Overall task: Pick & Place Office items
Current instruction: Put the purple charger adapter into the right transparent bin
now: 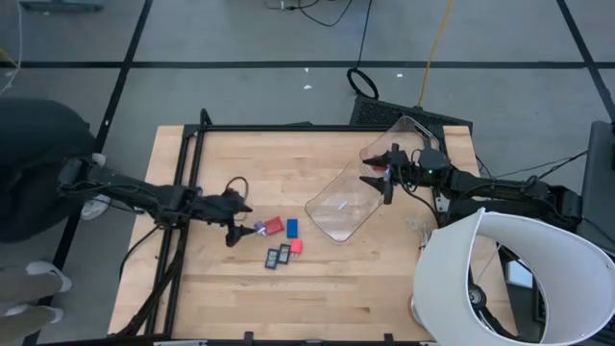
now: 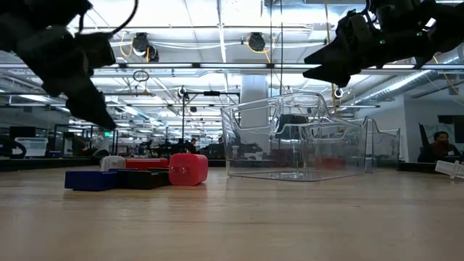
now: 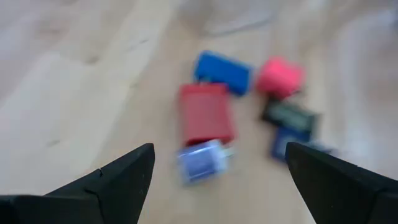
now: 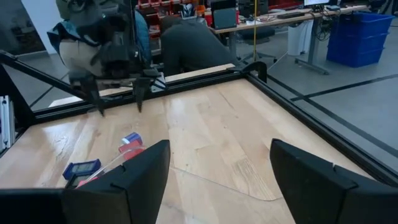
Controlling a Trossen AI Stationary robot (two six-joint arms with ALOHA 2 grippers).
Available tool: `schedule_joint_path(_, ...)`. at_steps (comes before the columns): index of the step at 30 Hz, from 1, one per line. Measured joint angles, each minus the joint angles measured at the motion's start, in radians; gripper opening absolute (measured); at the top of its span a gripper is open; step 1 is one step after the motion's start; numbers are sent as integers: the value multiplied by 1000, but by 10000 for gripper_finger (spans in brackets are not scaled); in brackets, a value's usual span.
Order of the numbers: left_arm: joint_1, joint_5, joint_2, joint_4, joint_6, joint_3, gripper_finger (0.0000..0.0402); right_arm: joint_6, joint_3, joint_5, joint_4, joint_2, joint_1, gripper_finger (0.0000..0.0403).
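Note:
The office items lie in a cluster on the wooden table: a light-blue piece, a red block, a blue block, a pink-red block and two dark flat rectangles. The high view shows the same cluster. My left gripper is open and hovers just left of it, its fingers on either side of the light-blue piece without touching. My right gripper is open above the far right end of the clear plastic bin. That bin rests on the table right of the items.
A black frame rail runs along the table's left and far edges. A large white cylinder stands at the near right corner. A person is beside the table's left. Bare wood lies near the front edge.

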Motion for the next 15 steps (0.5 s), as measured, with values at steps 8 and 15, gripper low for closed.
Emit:
schedule_joint_path(8,-36,-94,250,28,110,17,365,0,0,0,-4,0,0,265)
schedule_joint_path(15,-12,-93,394,133,123,17,365,0,0,0,-6,0,0,265)
